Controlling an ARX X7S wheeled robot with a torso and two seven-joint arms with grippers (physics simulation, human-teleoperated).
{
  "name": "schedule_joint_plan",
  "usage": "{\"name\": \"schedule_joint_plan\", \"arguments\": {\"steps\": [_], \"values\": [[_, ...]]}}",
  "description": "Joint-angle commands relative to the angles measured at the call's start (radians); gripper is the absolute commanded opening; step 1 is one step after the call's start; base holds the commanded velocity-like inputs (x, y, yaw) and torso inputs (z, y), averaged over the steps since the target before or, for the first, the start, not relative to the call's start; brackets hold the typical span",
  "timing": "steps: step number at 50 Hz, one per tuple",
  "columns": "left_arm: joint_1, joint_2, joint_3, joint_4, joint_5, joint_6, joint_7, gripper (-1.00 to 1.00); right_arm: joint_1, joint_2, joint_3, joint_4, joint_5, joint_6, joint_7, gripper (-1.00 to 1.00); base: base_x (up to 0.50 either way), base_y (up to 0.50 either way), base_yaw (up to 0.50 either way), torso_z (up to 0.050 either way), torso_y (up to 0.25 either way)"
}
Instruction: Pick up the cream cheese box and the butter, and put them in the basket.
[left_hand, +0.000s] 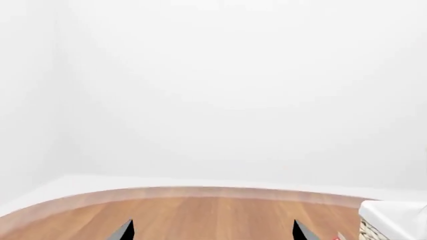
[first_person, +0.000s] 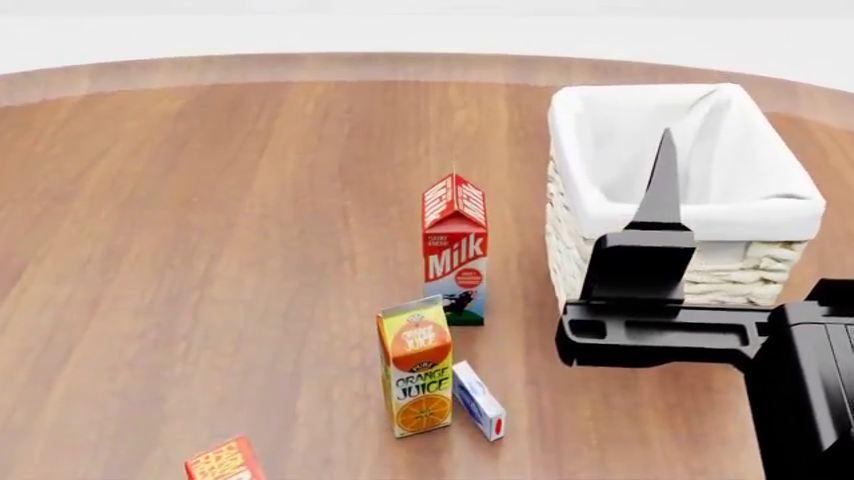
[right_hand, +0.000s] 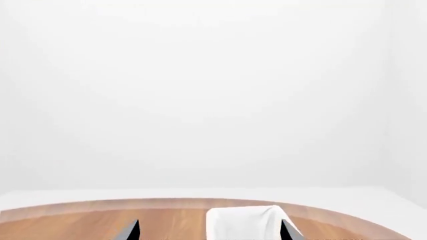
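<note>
Nothing grasped yet; the basket (first_person: 587, 130) appears empty, so both picks remain.

Right gripper (first_person: 661, 180): raised in front of the basket in the head view, one dark finger (first_person: 661, 175) pointing up and away. In the right wrist view its two fingertips sit well apart with the basket's white liner (right_hand: 243, 222) between them, so it is spread and holding nothing. Left gripper (left_hand: 212, 231): out of the head view; the left wrist view shows two tips wide apart over bare wooden table (left_hand: 200, 215), spread and empty.

Cream cheese box (first_person: 478, 400): lies flat on the table, just beside the orange juice carton (first_person: 416, 368), on its right. Long axis runs diagonally, the red-dot end toward the robot and slightly right, the far end toward the milk carton (first_person: 455, 248).

Butter (first_person: 224, 461): at the near-left edge of the head view, partly cut off; orientation cannot be read.

Judgement for the step in hand: bring the right gripper down and toward the robot, turn the wrist so the fingers close across the box's short width, and approach from the open right side to avoid toppling the juice carton.
</note>
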Motion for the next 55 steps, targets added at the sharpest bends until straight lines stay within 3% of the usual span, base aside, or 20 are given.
{"name": "schedule_joint_plan", "arguments": {"steps": [1,55], "values": [[0.020,-0.035,0.054,0.022,0.065,0.038,0.042,1.00,-0.002,0.015,-0.022,-0.002,0.006,-0.013,0.008,1.00,0.00,0.00,0.00,0.000,-0.250],[0.047,-0.072,0.051,-0.026,-0.071,0.129,-0.062,1.00,-0.012,0.009,-0.107,-0.026,-0.004,-0.057,-0.032,1.00,0.00,0.00,0.00,0.000,-0.245]]}}
